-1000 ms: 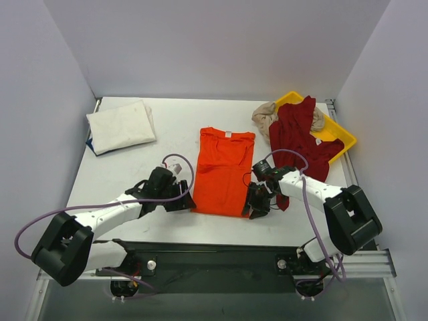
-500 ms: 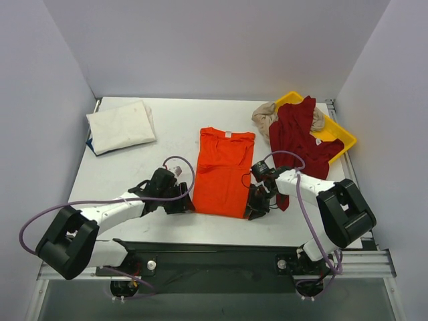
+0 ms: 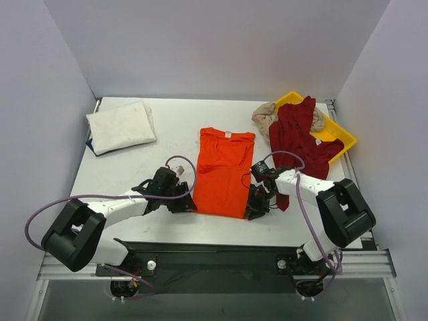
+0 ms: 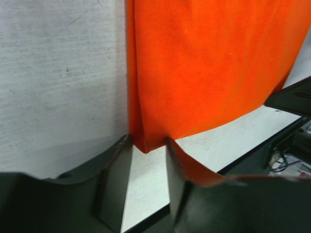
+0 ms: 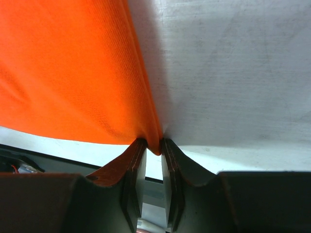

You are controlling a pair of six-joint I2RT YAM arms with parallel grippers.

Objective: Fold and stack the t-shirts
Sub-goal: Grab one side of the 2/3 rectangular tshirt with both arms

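Observation:
The bright orange t-shirt (image 3: 224, 170) lies flat mid-table, folded to a long strip with its collar at the far end. My left gripper (image 3: 187, 206) is low at its near left corner; in the left wrist view the jaws stand open (image 4: 148, 143) with the orange corner (image 4: 146, 145) between the fingertips. My right gripper (image 3: 251, 212) is at the near right corner, shut (image 5: 153, 145) on the orange hem (image 5: 63, 63). A folded white t-shirt (image 3: 120, 126) lies far left. The dark red t-shirt (image 3: 297, 137) and the beige t-shirt (image 3: 264, 115) are crumpled at the far right.
A yellow tray (image 3: 338, 134) sits at the far right under part of the dark red and beige cloth. The table's near edge (image 4: 233, 160) runs just in front of both grippers. Grey walls enclose the table on three sides.
My left gripper stayed at the shirt's near left corner. My right gripper stayed at the near right corner. The shirts lie as before.

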